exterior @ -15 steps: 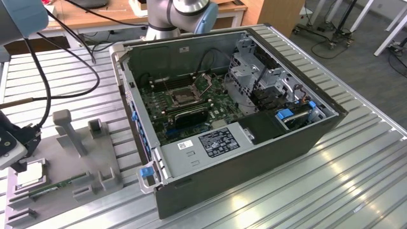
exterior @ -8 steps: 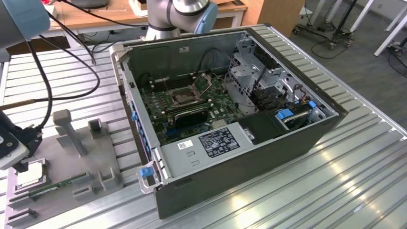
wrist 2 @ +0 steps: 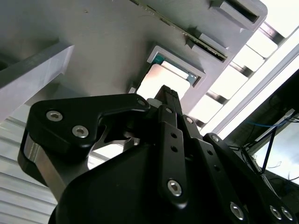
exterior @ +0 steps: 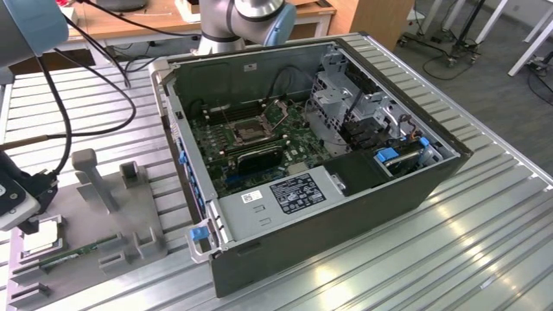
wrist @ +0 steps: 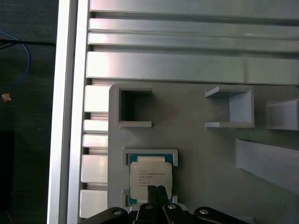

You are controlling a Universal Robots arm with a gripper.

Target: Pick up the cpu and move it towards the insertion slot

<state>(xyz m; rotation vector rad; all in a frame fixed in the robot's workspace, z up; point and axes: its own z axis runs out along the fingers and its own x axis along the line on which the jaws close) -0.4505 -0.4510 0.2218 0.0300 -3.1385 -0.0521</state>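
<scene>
Silvery ribbed metal makes the desk (exterior: 484,214), and an open computer case (exterior: 346,220) lies on it near the middle; inside, on the green board, sits the insertion slot (exterior: 246,131), a square socket with a dark centre and a metal frame; toward the exterior view's left a grey fixture (exterior: 95,194) with several holders rests on the desk, well apart from that socket; the cpu (wrist: 149,176) lies flat in a square pocket of this fixture, its pale metal top facing up and a thin green edge showing around it; a long green memory stick (exterior: 74,254) lies in the fixture just beside it; the end effector (wrist: 156,191) hangs over the cpu, at the edge of the chip's top in the first wrist view; its two thin black fingers (wrist 2: 168,93) are pressed together with nothing between them, so it is clenched and carries no load; whether the tips touch the chip's surface I cannot tell; black cables (exterior: 61,110) run across the desk behind the fixture
</scene>
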